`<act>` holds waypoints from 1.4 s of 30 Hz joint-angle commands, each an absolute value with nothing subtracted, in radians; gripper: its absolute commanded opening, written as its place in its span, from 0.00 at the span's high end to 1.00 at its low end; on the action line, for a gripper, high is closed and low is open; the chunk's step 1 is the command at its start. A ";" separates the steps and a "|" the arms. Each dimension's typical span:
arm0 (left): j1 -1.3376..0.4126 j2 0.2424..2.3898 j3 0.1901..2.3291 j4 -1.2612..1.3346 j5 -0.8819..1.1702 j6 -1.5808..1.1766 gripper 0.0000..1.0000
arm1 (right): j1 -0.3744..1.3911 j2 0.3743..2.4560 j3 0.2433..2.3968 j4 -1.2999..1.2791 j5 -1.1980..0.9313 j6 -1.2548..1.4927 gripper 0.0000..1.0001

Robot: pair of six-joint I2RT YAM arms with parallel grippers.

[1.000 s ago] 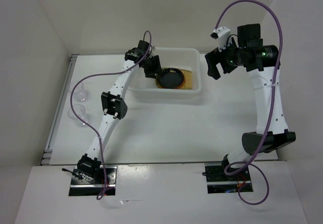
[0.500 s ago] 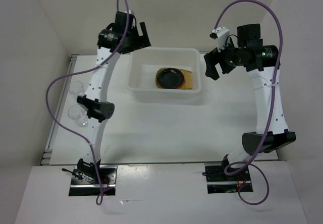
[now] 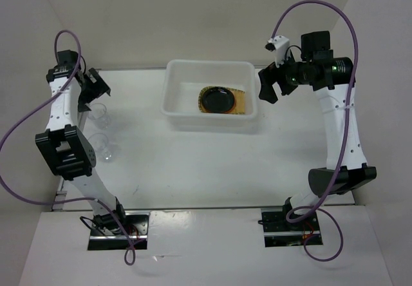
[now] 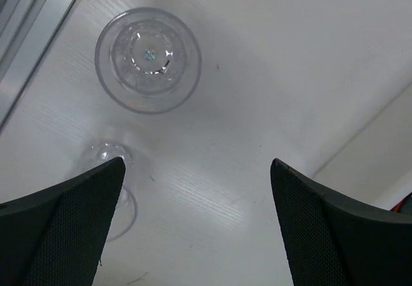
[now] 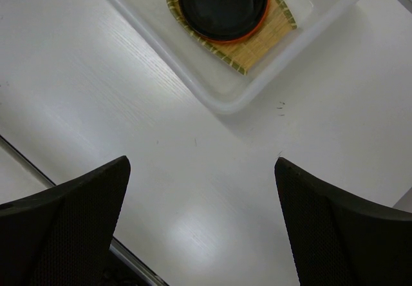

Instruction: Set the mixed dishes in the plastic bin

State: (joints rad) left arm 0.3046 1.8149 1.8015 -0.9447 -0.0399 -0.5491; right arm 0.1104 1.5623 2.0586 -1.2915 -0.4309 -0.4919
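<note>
Your left arm [image 3: 64, 151] folded upright at your far left, left gripper [image 3: 94, 87] pointing down, jaws wide apart and empty, your right arm [image 3: 339, 126] arched forward, right gripper [image 3: 273, 87] facing down, jaws equally wide, empty

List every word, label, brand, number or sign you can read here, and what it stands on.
No text can be read in any view.
The plastic bin, black plate, bamboo tray and both clear cups: no print shows.
Tiny dark specks on the table beside the bin: too small to tell.
</note>
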 commanded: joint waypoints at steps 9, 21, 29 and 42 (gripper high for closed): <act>0.262 1.977 1.884 -0.839 0.055 -0.367 0.00 | 0.104 1.563 2.039 -1.295 -0.445 -0.495 0.03; 0.262 2.088 1.891 -0.801 0.048 -0.337 0.00 | 0.104 1.554 2.020 -1.295 -0.407 -0.495 0.03; 0.262 2.169 1.945 -0.801 0.038 -0.328 0.00 | 0.104 1.554 2.011 -1.295 -0.379 -0.495 0.03; 0.262 2.198 1.965 -0.811 0.005 -0.288 1.00 | 0.104 1.545 1.993 -1.295 -0.360 -0.495 0.03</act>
